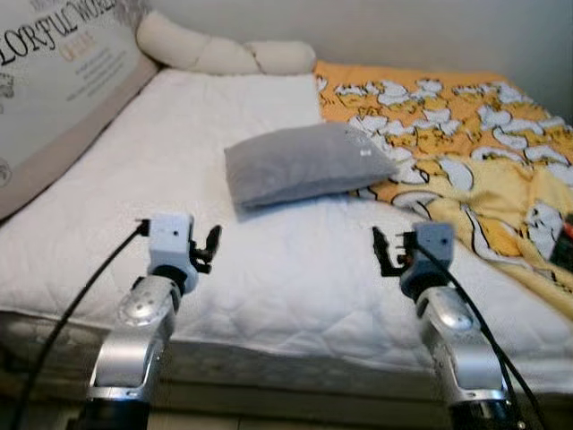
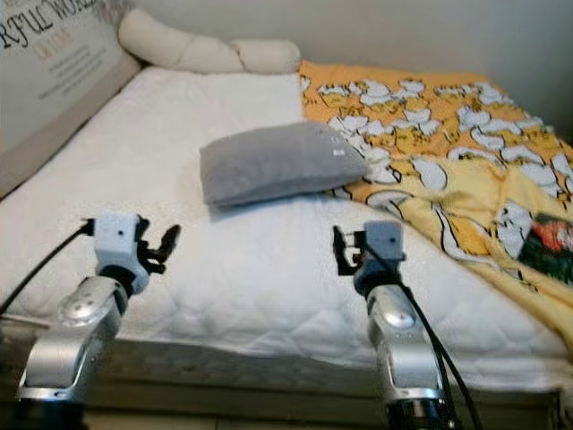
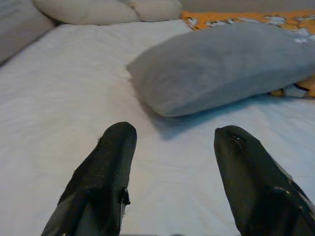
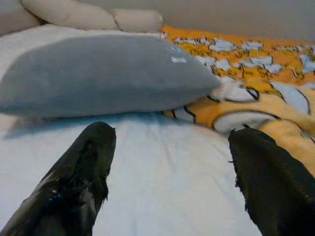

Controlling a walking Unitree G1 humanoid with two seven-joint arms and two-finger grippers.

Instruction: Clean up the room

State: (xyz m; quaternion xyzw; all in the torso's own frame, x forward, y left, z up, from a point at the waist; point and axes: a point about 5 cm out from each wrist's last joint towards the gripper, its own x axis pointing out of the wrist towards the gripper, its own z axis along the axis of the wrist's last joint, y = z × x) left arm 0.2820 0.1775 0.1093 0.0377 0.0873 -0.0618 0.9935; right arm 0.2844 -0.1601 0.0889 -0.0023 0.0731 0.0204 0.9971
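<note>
A grey pillow lies in the middle of the white mattress, its right end resting on an orange and yellow patterned blanket. My left gripper hovers open over the mattress's front part, short of the pillow. My right gripper is open too, at the same height, in front of the pillow's right end and the blanket's edge. Both grippers hold nothing.
A long cream bolster lies at the head of the bed against the wall. A printed cushion or board leans along the left side. A dark object lies on the blanket at far right. The bed's front edge is just below my arms.
</note>
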